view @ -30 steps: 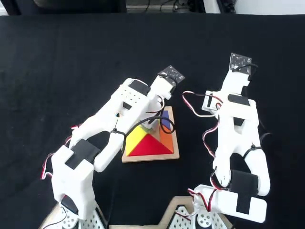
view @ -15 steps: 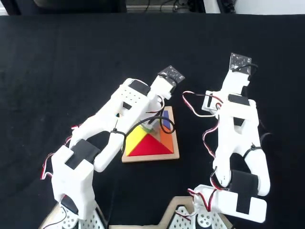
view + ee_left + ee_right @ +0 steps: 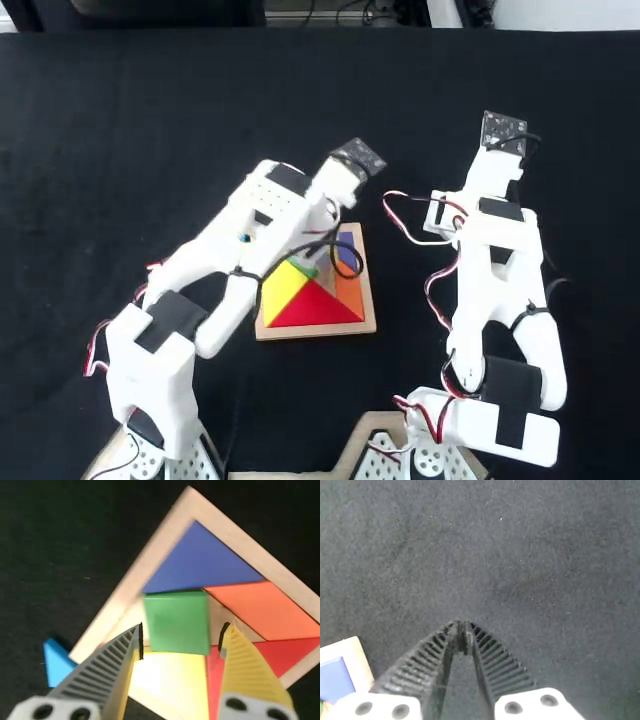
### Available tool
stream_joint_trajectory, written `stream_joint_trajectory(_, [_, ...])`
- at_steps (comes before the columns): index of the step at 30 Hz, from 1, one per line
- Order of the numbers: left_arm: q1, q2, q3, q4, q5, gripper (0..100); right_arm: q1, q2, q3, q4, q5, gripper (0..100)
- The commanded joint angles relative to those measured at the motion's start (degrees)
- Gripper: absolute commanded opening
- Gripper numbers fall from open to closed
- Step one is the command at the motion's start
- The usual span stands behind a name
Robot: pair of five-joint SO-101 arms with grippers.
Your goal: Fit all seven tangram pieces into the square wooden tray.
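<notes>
The square wooden tray (image 3: 150, 555) holds a blue triangle (image 3: 200, 560), an orange piece (image 3: 255, 607), a red triangle (image 3: 280, 652), a yellow triangle (image 3: 167, 677) and a green square (image 3: 176, 622). My left gripper (image 3: 181, 635) is open just above the tray, one finger on each side of the green square, which lies flat in the tray. A small light blue triangle (image 3: 56, 662) lies on the cloth outside the tray's rim. In the high view the tray (image 3: 370, 300) is partly covered by the left arm. My right gripper (image 3: 465, 630) is shut and empty over bare cloth.
Black cloth covers the whole table. The right arm (image 3: 495, 260) stands to the right of the tray, and a tray corner (image 3: 350, 650) shows in its wrist view. Red and white cables (image 3: 410, 215) hang between the arms.
The left arm's wrist has shifted slightly. The right arm has not moved.
</notes>
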Motion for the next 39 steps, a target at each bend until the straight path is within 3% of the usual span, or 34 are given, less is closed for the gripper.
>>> stream_joint_trajectory(1, [-3.91,-1.23,-7.16,1.05,1.32,26,-0.44,-0.13,-2.07,-0.97,0.53,1.1])
stream_joint_trajectory(25, [0.66,-0.62,0.40,-1.67,2.46,26,-0.53,-0.13,-2.07,-0.97,0.53,1.1])
stream_joint_trajectory(34, [-0.31,-1.23,0.40,-3.43,2.37,26,-0.53,-0.13,-2.07,-0.97,0.53,1.1])
stream_joint_trajectory(39, [-5.23,-0.79,-2.42,-3.87,2.29,26,-0.53,-0.13,-2.07,-0.97,0.53,1.1])
